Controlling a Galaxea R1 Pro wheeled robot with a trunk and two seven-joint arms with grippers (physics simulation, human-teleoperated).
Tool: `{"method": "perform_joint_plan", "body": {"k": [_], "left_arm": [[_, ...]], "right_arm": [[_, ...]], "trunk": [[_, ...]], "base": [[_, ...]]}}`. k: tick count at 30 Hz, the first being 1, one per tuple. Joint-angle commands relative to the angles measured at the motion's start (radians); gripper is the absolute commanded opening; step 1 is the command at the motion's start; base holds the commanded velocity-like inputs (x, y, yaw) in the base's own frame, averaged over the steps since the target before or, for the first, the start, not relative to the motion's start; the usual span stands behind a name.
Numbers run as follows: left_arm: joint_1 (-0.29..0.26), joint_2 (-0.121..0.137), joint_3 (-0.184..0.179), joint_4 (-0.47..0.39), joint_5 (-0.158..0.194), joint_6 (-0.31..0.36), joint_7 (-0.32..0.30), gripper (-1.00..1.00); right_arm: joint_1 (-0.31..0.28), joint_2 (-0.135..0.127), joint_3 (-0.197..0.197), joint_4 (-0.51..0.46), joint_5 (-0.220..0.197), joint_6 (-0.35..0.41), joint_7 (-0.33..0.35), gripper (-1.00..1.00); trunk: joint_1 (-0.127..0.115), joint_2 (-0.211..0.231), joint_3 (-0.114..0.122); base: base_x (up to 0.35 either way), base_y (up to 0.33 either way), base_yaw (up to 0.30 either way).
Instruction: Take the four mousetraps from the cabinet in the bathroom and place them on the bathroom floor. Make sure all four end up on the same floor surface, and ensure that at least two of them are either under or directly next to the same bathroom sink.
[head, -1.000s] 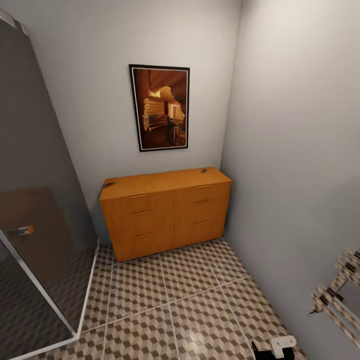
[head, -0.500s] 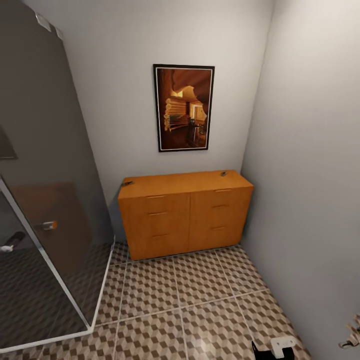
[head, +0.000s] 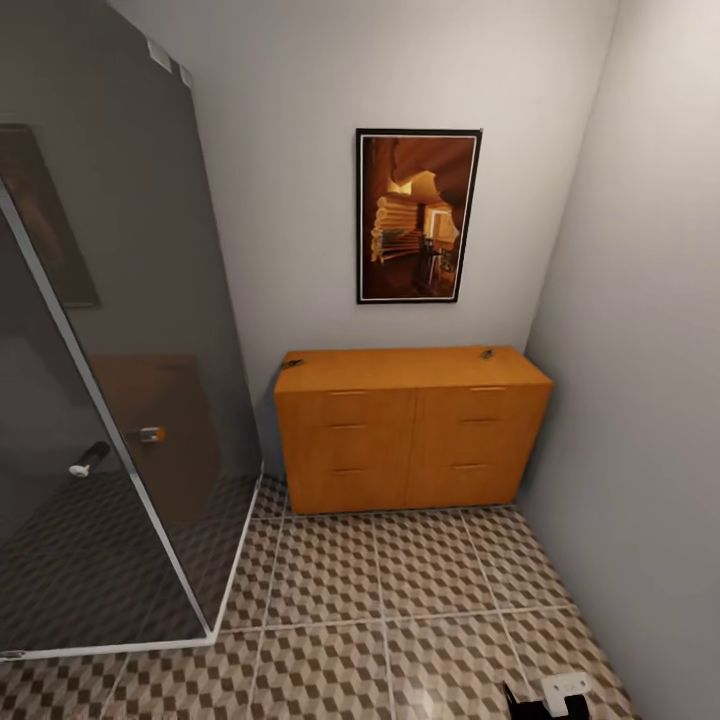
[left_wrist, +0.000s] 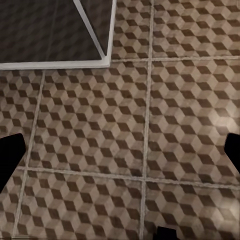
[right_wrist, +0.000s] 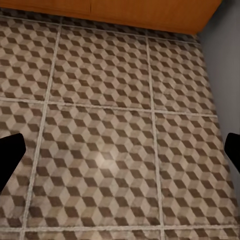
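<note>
Mousetraps (head: 292, 364) atop cabinet (head: 410, 430), beside glass shower screen (head: 130, 400).

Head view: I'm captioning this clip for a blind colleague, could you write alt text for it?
A low orange-brown cabinet stands against the far wall of a bathroom, with two small dark mousetraps near the left and right ends of its top. A framed picture hangs above it, a glass shower screen stands at left, and cube-patterned bathroom floor tiles fill the foreground.

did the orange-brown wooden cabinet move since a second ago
No. The orange-brown wooden cabinet sits further right in the head view, but so does the framed picture above it, by the same amount. The camera turned; the cabinet stayed against the wall.
</note>
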Motion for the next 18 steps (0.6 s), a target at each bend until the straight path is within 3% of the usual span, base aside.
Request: {"method": "perform_joint_plan", "body": {"k": [1, 18], "left_arm": [[-0.002, -0.001, -0.008, 0.003, 0.0, -0.004, 0.004, 1.0], [-0.002, -0.001, -0.008, 0.003, 0.0, -0.004, 0.004, 1.0]], "right_arm": [[-0.001, 0.0, 0.009, 0.0, -0.009, -0.003, -0.001, 1.0], [-0.001, 0.0, 0.009, 0.0, -0.009, -0.003, -0.001, 1.0]], "trunk": [[0.001, -0.002, -0.002], [0.001, -0.002, -0.002]], "base": [[0.114, -0.118, 0.256], [0.215, -0.177, 0.256]]}}
